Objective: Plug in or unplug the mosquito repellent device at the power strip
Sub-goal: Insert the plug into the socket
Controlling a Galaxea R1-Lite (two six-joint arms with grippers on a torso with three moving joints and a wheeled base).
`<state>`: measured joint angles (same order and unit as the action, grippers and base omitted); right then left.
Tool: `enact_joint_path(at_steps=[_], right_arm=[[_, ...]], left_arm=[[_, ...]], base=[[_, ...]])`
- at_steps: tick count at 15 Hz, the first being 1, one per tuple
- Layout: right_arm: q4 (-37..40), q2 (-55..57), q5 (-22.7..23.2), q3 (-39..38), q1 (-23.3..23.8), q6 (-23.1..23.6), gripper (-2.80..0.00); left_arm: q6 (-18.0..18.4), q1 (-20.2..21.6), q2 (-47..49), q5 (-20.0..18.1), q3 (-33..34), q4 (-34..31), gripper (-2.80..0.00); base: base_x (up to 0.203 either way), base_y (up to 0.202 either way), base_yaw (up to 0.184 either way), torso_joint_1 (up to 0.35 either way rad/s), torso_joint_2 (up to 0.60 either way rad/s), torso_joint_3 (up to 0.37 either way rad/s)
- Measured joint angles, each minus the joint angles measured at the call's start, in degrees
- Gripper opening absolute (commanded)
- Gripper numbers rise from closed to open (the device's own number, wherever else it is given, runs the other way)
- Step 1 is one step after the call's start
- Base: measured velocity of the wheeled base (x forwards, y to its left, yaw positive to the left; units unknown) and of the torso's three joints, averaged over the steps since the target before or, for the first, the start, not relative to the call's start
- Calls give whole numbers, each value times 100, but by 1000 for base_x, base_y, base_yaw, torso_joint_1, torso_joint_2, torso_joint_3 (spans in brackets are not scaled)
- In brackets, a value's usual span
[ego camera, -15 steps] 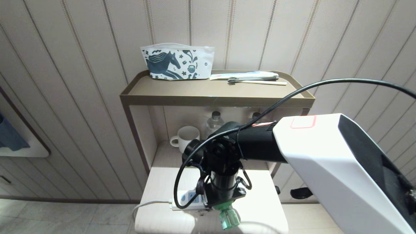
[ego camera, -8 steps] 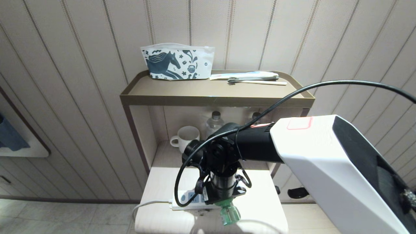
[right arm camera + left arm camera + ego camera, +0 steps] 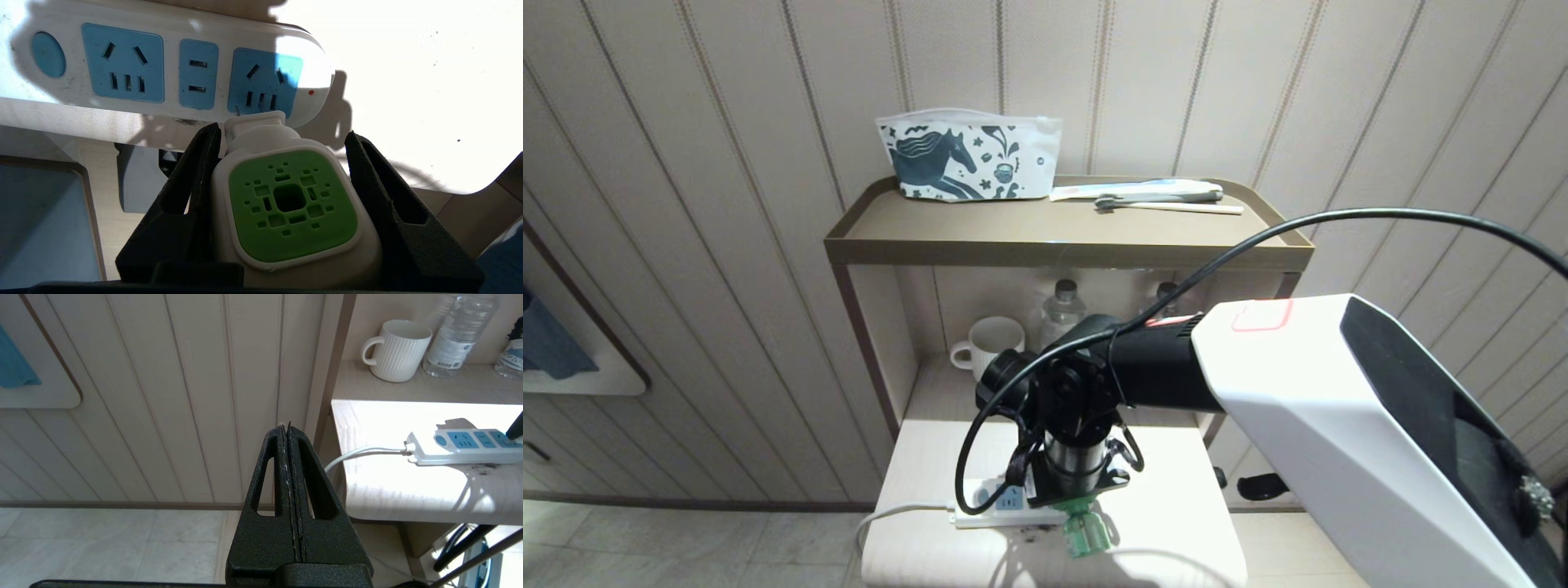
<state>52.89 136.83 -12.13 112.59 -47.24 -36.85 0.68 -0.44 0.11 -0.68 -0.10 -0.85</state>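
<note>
**Repellent device in my right jaws, at the strip's end socket**

My right gripper [image 3: 282,204] has its jaws clamped on the mosquito repellent device [image 3: 290,204], green vented face toward my wrist. Its plug end sits just before the last socket of the power strip [image 3: 171,69]; I cannot tell whether the prongs touch. The strip lies on the pale worktop [image 3: 1176,490]. Left gripper [image 3: 288,465] hangs off the worktop's edge, jaws together. Farther back: white mug [image 3: 992,343], water bottle [image 3: 1062,310].
</note>
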Motion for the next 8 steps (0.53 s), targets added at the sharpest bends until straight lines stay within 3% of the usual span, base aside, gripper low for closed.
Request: enact_joint_path(at_steps=[8], right_arm=[[-33,87,-13,0,102,5,-280]], left_arm=[[0,0,0,0,-4,-2,-280]], base=[[0,0,0,0,0,0]])
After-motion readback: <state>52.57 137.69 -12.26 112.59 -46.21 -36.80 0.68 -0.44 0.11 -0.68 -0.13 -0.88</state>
